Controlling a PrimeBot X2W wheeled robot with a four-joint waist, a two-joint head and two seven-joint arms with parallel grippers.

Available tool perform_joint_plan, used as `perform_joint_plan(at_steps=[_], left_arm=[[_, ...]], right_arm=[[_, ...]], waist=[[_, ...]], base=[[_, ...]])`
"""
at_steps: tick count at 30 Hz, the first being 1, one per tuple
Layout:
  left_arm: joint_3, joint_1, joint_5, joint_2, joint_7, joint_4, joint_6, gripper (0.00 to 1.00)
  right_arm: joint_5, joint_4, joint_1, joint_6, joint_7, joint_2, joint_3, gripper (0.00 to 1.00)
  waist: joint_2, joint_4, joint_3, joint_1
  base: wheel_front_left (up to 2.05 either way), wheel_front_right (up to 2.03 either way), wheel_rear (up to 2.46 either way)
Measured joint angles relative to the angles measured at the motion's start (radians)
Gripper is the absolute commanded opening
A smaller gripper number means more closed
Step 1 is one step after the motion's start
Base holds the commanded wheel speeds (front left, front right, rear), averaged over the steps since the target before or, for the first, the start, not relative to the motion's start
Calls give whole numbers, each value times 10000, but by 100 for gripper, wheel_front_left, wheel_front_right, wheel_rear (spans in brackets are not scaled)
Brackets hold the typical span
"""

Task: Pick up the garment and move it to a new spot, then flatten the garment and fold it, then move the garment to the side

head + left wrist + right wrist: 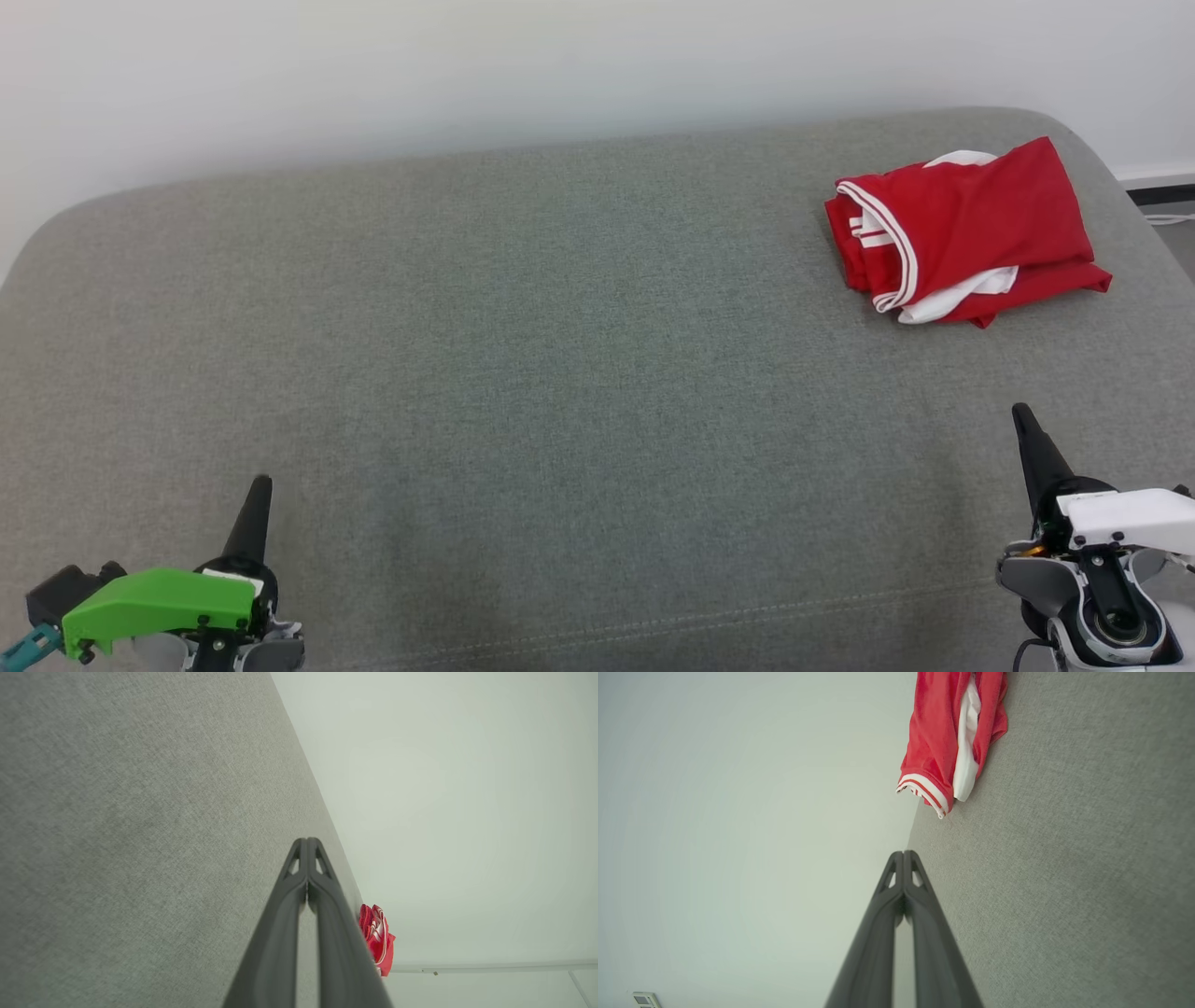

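The left gripper [260,485] is sitting at the near left with its two dark fingers pressed tip to tip, gripping nothing, and is pointing toward the far side over the grey upholstered cushion [560,327]. The right gripper [1023,415] is sitting at the near right, its fingers likewise pinched together and empty, pointing the same way. The garment [971,224], red with white trim and a white inner layer, is lying in a loosely folded bundle at the far right of the cushion, well apart from both grippers and nearer the right one. A pale wall [467,65] is rising behind the cushion's far edge.
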Motion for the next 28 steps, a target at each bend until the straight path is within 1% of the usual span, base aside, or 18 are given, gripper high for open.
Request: perform_joint_plan(at_steps=[9, 18, 21, 28], left_arm=[[328, -158, -1055, -81, 334, 82, -213, 0], [662, -337, -2167, -198, 606, 215, -437, 0], [709, -353, -2290, -291, 612, 247, -458, 0], [756, -427, -2303, -299, 614, 255, -514, 0]], right_arm=[[982, 0, -202, 178, 332, 236, -366, 0], [1975, 2, -374, 437, 619, 391, -725, 0], [2136, 4, -397, 441, 692, 460, -784, 0], [2136, 4, -397, 468, 692, 489, -788, 0]], waist=[[0, -100, 12, 0], [0, -199, 25, 0], [0, -214, 27, 0], [0, -214, 26, 1]], base=[[0, 0, 0], [0, 0, 0], [0, 0, 0], [0, 0, 0]])
